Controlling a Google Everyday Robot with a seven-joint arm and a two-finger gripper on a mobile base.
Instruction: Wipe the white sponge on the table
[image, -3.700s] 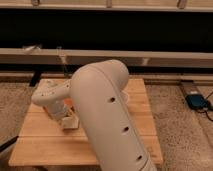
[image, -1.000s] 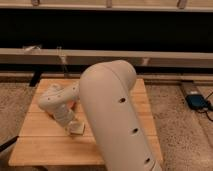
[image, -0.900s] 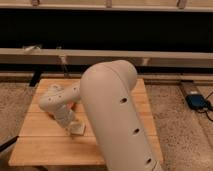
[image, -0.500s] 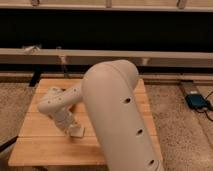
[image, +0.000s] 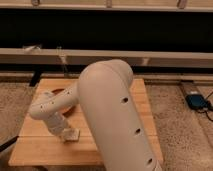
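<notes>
The white sponge (image: 73, 135) lies flat on the table (image: 144, 102), near its front left part. My gripper (image: 65, 132) points down onto the sponge's left side and is shut on it, pressing it against the wood. The arm's thick white upper link fills the middle of the view and hides much of the tabletop's centre and front.
An orange bowl (image: 60, 93) sits behind the forearm at the table's left back, partly covered. A thin clear object (image: 63, 62) stands past the table's back edge. A blue device (image: 196, 101) lies on the floor to the right. A long low rail runs along the back.
The gripper and the sponge have slid a little toward the table's front left. The big arm link has shifted slightly with them.
</notes>
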